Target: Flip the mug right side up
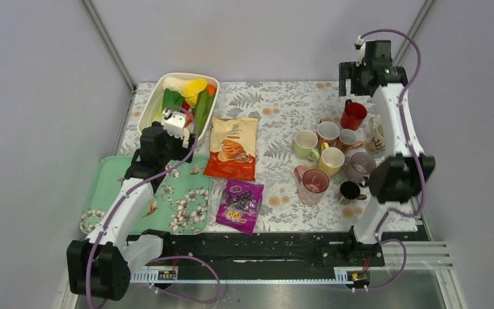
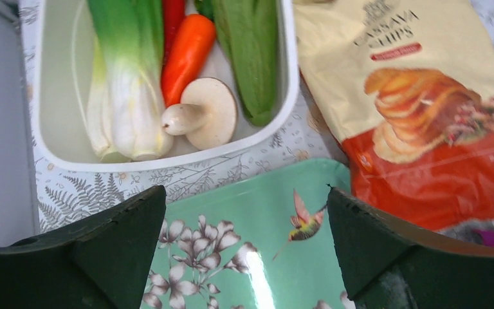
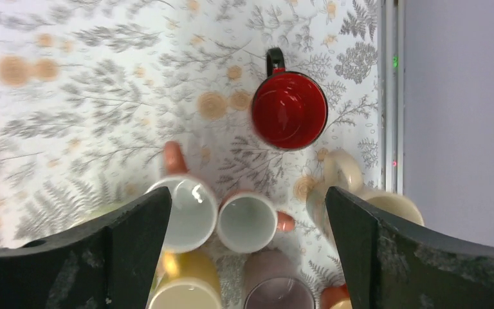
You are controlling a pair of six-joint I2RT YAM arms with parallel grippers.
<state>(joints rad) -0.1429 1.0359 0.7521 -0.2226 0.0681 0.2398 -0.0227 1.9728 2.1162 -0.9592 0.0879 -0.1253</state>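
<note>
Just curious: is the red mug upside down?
No, the red mug stands upright, with its open mouth and glossy red inside showing from above.

Chips bag (image 2: 411, 96) - "CASSAVA CHIPS" in dark caps near the top, left wrist view. Small logo above it and the red strip under it carry print, too small/blurred to read. White line low on the orange part is also illegible. In the top view the same bag's text is too small. Purple pack (image 1: 239, 205) - yellow digits, prob. "100", seen upside down, not sure. No other legible txt.
</note>
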